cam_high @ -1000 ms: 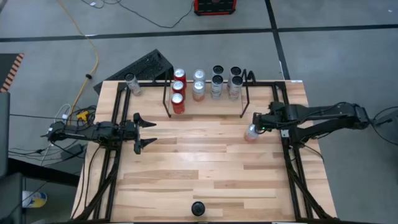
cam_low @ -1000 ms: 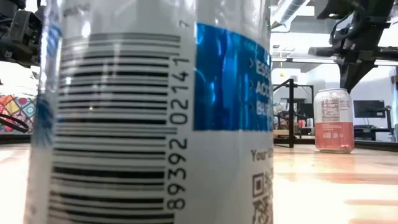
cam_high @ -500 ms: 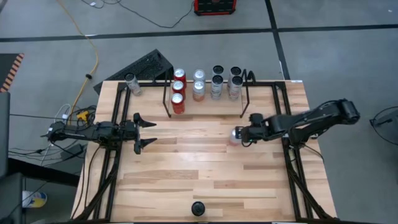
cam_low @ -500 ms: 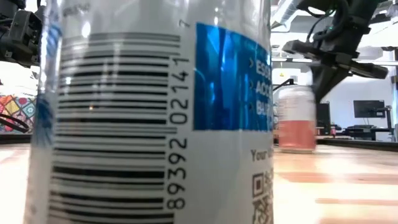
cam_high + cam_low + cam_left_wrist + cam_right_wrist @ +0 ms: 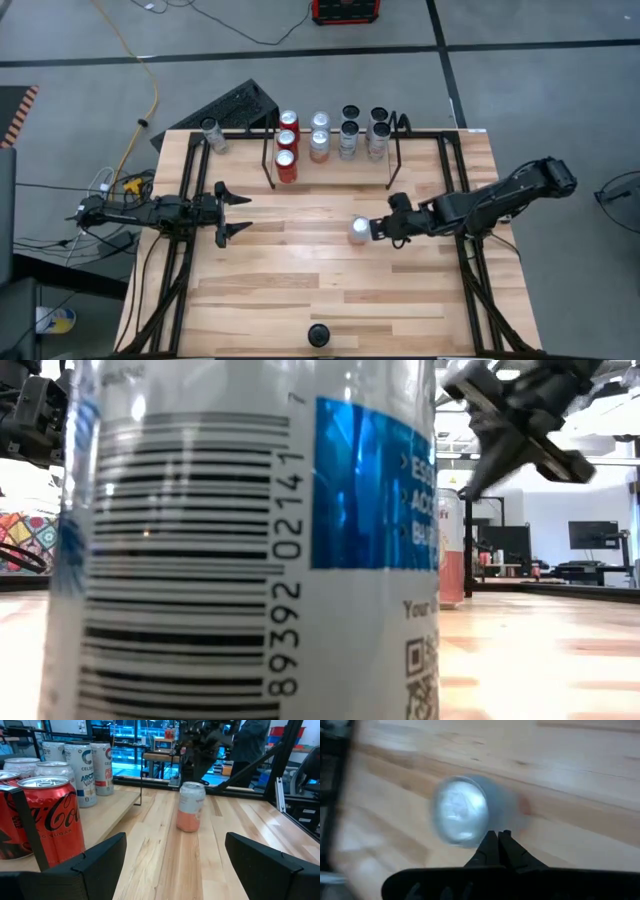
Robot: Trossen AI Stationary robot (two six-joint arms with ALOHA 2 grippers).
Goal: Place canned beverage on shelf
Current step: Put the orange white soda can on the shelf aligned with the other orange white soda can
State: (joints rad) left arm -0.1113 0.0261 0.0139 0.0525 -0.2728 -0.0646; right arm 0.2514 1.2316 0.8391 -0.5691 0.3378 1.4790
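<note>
A silver-topped, pink and white beverage can point(image 5: 358, 230) stands upright on the wooden table, right of its middle; it also shows in the left wrist view point(image 5: 191, 813). My right gripper point(image 5: 377, 229) is shut and slants down at the can from the table's right side. The shelf point(image 5: 271, 160), a black rod rack at the far edge, holds several cans in rows. My left gripper point(image 5: 236, 212) waits open at the table's left, pointing level toward the can, far from it. My right gripper is shut, and its fingertips point(image 5: 498, 839) meet the can's upper side wall point(image 5: 509, 812), just below the rim, on the side facing the table's right. The fingers slant down from the right. The can stands upright with its base on the table.
A lone can point(image 5: 210, 133) stands at the far left corner outside the rack. A dark round thing point(image 5: 318, 334) sits at the near edge. A white and blue can point(image 5: 250, 540) fills most of the low view. Black rails point(image 5: 470, 260) run along both table sides.
My right gripper has swung from beside the right rail toward the table's left and slightly nearer, tipping up from near straight down to a slant, still shut. The pink can has slid upright along the table ahead of it, from near the right rail toward the middle.
</note>
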